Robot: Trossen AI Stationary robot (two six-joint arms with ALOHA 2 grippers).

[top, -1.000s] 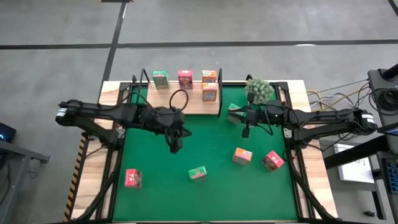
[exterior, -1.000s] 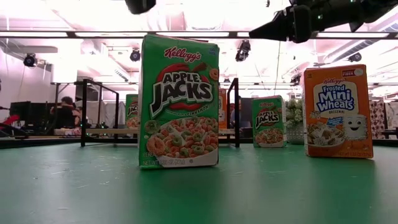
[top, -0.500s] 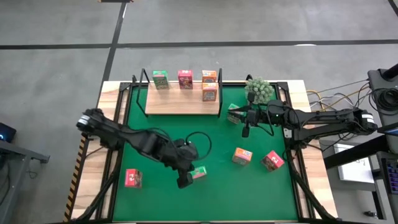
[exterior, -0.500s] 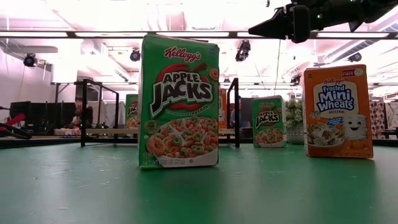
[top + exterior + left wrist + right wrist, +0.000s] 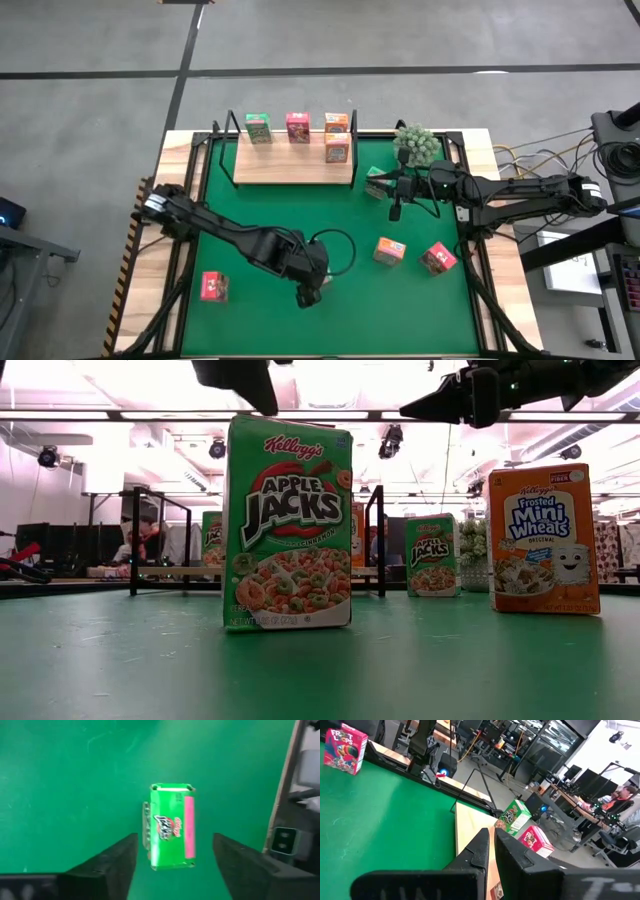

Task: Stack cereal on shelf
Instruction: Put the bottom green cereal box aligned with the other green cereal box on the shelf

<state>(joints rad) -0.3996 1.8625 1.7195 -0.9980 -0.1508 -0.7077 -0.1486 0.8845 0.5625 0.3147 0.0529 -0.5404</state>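
Hovering over the green Apple Jacks box [image 5: 170, 826] at lower centre of the desk [image 5: 250, 220], left claw [image 5: 309, 297] has just swung down and spread wide, ready to grasp. Right claw [image 5: 396, 212] waits pinched shut, empty, beside the shelf [image 5: 290, 167].

Grey concrete floor [image 5: 400, 35] with dark seams, bright ceiling lights [image 5: 330, 380], desks with monitors [image 5: 580, 775], seated person [image 5: 620, 800]

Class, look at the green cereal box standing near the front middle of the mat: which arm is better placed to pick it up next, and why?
Left. The left gripper is directly above the green cereal box, fingers open on either side of it. The right gripper is shut and farther off, beside the shelf.
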